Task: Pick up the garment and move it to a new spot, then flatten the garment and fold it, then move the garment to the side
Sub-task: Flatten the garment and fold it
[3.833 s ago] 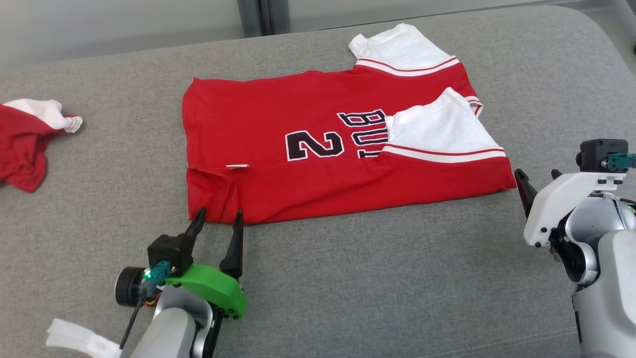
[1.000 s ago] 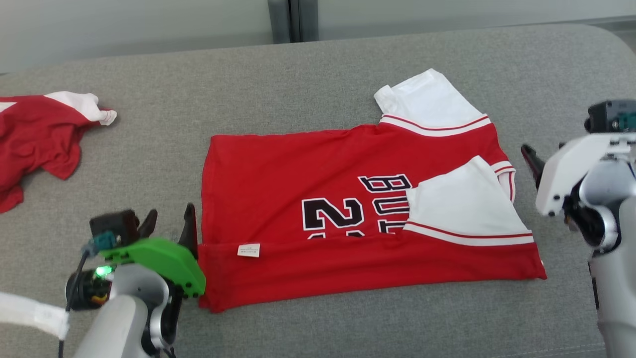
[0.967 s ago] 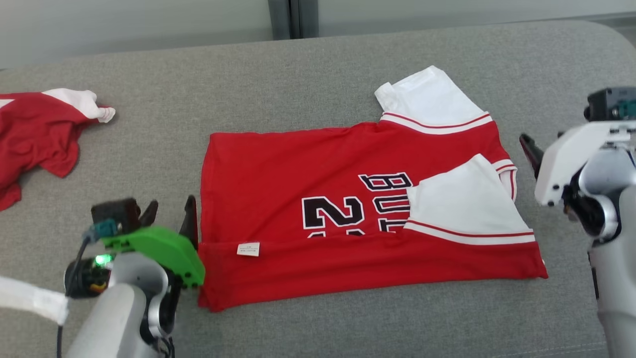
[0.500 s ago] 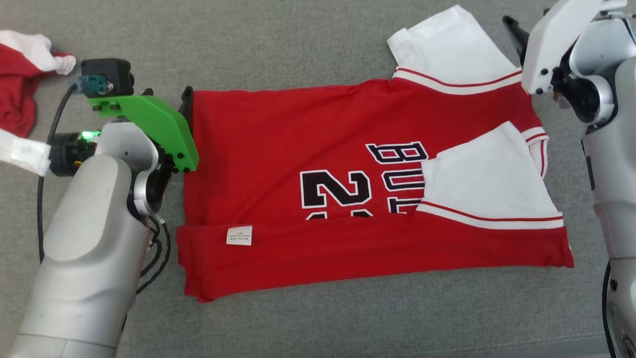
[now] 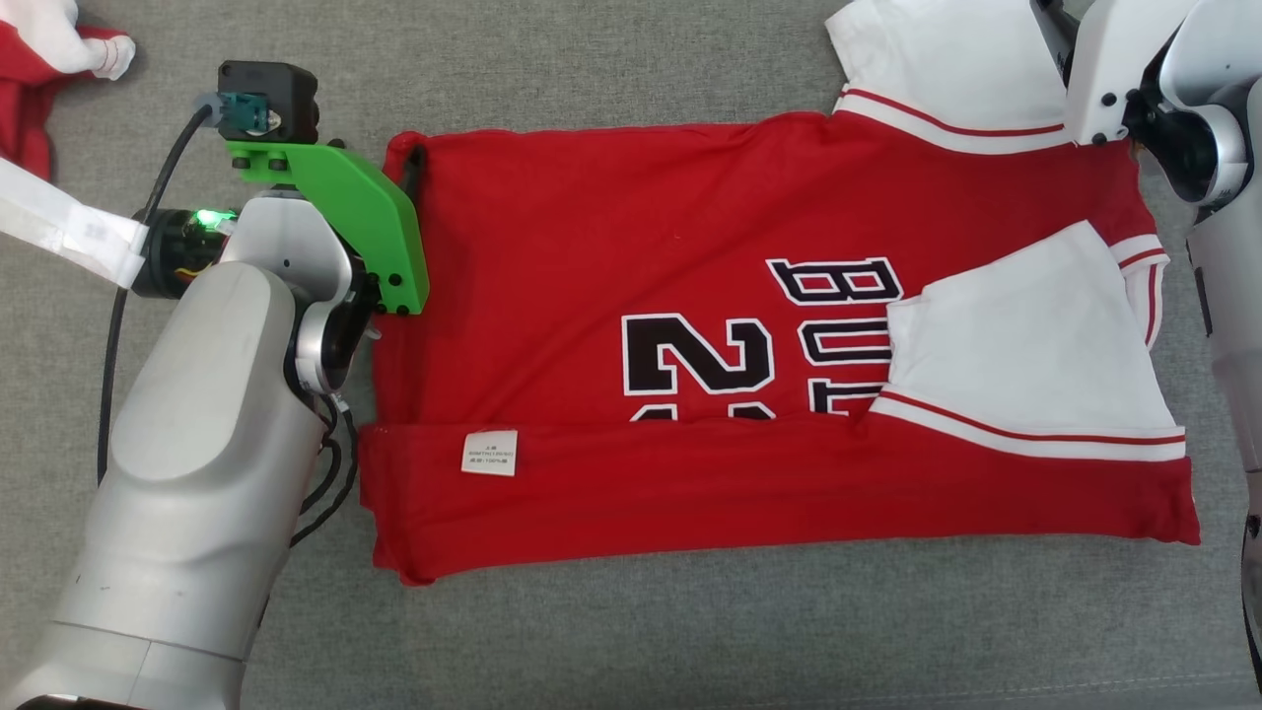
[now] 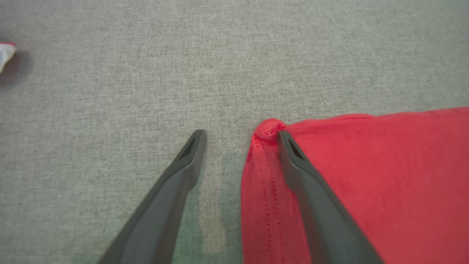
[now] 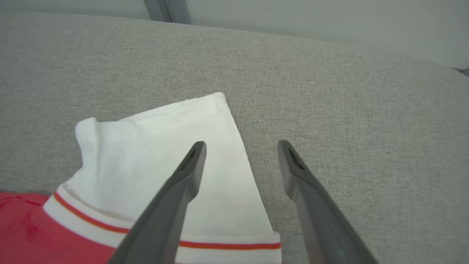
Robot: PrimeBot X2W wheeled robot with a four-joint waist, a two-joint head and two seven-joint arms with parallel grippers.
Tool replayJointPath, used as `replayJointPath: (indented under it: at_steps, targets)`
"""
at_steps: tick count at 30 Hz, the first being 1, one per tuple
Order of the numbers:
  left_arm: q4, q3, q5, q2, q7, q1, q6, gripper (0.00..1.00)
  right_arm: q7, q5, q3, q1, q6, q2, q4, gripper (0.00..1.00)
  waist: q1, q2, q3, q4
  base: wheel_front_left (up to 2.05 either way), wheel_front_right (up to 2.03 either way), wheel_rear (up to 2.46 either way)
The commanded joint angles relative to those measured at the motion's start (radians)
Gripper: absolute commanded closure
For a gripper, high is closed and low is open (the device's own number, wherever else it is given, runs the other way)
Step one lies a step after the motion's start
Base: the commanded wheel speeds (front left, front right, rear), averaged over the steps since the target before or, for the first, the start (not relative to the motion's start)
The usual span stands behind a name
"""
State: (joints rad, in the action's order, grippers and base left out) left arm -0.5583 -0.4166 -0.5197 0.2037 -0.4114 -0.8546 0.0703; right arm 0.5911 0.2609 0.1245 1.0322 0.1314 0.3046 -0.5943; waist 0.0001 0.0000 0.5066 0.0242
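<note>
The red jersey (image 5: 611, 237) with white sleeves and black lettering lies flat on the grey surface, its near strip folded up with a white tag (image 5: 490, 453) showing. My left gripper (image 6: 240, 134) is open at the jersey's far left corner (image 6: 269, 128), which is slightly bunched. One finger (image 6: 304, 176) rests on the red cloth, the other on bare grey fabric. My right gripper (image 7: 242, 143) is open over the far white sleeve (image 7: 146, 154). One of its fingers is above the sleeve, the other above the grey surface beside the sleeve's edge.
A second red and white garment (image 5: 39, 59) lies crumpled at the far left. The grey cushioned surface (image 5: 690, 641) stretches in front of the jersey. A pale wall (image 7: 293, 22) rises behind the surface's far edge. A white strap (image 5: 69, 232) hangs off my left wrist.
The head camera has tipped down and forward, so the whole picture shifted. Both arms have reached to the jersey's far edge: left onto the far left corner, right over the far sleeve.
</note>
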Motion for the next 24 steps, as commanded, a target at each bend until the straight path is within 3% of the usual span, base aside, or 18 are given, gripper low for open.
replayJointPath:
  at_steps: [1,5,6,7,10,24]
  targets:
    - [-0.010,-0.012,0.002,0.001,-0.018,0.019,-0.005,0.00,-0.004,0.003,0.006,0.016,-0.001,0.011,-0.011,0.00,-0.0001,0.0000,0.003,0.006,0.00,0.00,0.00]
    - [-0.008,-0.031,-0.008,-0.011,-0.042,0.031,-0.014,0.00,-0.005,-0.004,0.025,0.032,-0.001,0.017,-0.036,0.00,-0.0001,0.0000,0.011,0.015,0.00,0.00,0.00]
    - [-0.007,-0.036,-0.007,-0.014,-0.044,0.031,-0.016,0.22,-0.005,-0.005,0.031,0.038,-0.001,0.017,-0.044,0.00,-0.0001,0.0000,0.016,0.018,0.00,0.00,0.00]
    - [-0.008,-0.038,-0.008,-0.016,-0.046,0.030,-0.017,0.52,-0.004,-0.006,0.036,0.045,-0.001,0.017,-0.049,0.00,-0.0001,0.0000,0.021,0.020,0.00,0.00,0.00]
    - [-0.016,-0.051,-0.003,-0.021,-0.048,0.021,-0.023,1.00,-0.008,-0.003,0.053,0.070,-0.001,0.014,-0.072,0.00,-0.0001,0.0000,0.038,0.027,0.00,0.00,0.00]
    - [-0.053,-0.106,0.008,-0.080,-0.013,-0.014,-0.050,1.00,-0.065,-0.041,0.061,0.157,-0.001,0.028,-0.203,0.00,-0.0001,0.0000,0.094,0.065,0.00,0.00,0.00]
